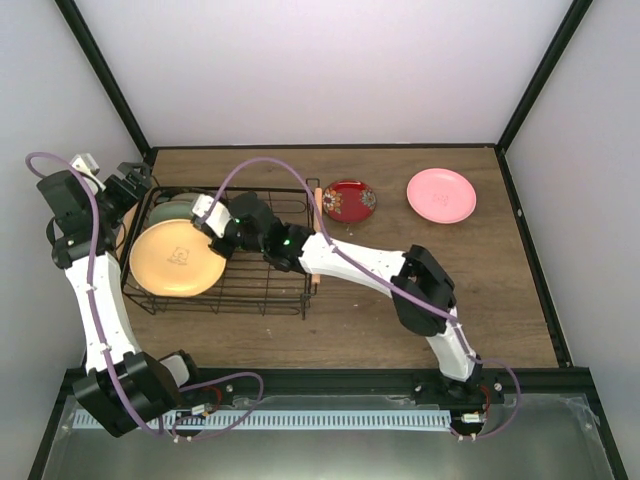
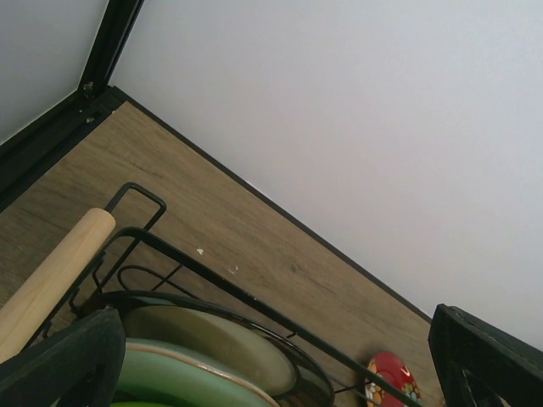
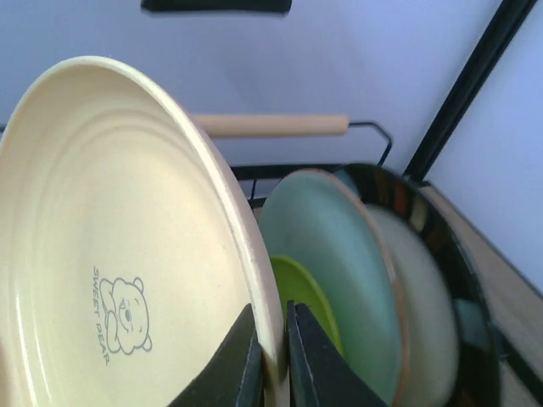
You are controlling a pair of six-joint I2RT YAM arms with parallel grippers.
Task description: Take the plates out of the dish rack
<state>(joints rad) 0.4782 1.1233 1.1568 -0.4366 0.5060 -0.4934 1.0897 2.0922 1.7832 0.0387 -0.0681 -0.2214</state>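
mostly hidden behind yellow plate [image 3: 110,254]: lime green plate [image 3: 305,298] | blurred, cropped at 4 o'clock: dark-rimmed plate [image 3: 428,280]

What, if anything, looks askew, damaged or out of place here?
Nothing stands out. The yellow plate hangs above the dish rack, apparently only because the right pincer is clamped on its rim. The other plates stand on edge behind it, no chips visible; the dark red plate and pink plate lie flat outside the rack.
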